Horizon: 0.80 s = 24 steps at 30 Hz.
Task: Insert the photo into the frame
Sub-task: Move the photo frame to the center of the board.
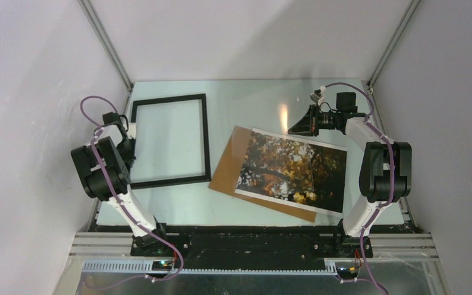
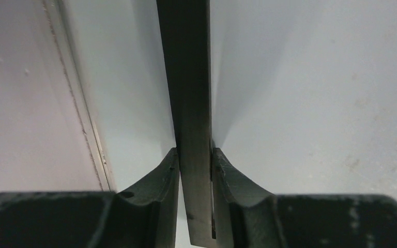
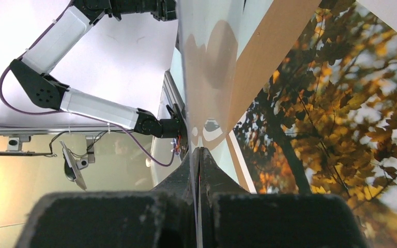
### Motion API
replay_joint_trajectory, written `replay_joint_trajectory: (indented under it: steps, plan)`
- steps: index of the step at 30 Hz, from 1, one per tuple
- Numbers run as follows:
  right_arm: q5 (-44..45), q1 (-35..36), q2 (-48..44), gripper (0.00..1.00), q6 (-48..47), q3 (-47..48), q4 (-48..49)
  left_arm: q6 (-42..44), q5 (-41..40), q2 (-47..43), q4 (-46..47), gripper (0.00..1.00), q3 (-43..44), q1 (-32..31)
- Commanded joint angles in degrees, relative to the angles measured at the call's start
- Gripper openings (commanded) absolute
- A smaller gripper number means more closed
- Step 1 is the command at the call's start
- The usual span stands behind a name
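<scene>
Left fingers [image 2: 171, 170] clamp the black frame [image 2: 188, 77]; right fingers [image 3: 214, 173] sit pressed together near the photo [image 1: 292, 169].

Clearance: far middle and near strip open, left side tight.
Bare table [image 1: 252, 104] is free between frame [image 1: 206, 141] and right gripper [image 1: 295, 129] at the far side, and along the near edge. Frame-to-board [image 1: 227, 166] gap closes to almost nothing at the frame's near right corner. Left gripper [image 2: 194, 155], clamped on the frame's left rail, fills the slot by the left wall [image 1: 37, 92]. Right gripper, fingers together, hangs at the photo's [image 1: 295, 169] far edge.
</scene>
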Motion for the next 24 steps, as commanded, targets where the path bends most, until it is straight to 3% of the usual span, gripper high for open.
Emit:
replay_joint_trajectory:
  steps: [1, 9, 24]
  plan:
    - [-0.9, -0.1, -1.3, 0.00, -0.6, 1.7, 0.3, 1.9, 0.7, -4.4, -2.3, 0.14, -2.3, -4.1]
    - [-0.5, -0.7, -1.3, 0.00, -0.7, 1.7, 0.1, -0.7, -0.6, -7.4, -2.2, 0.01, -4.5, -10.3]
    - [-0.7, -2.9, -0.2, 0.00, 15.1, 1.6, 16.0, -13.9, 5.0, -7.3, -3.6, 0.00, -4.0, -20.5]
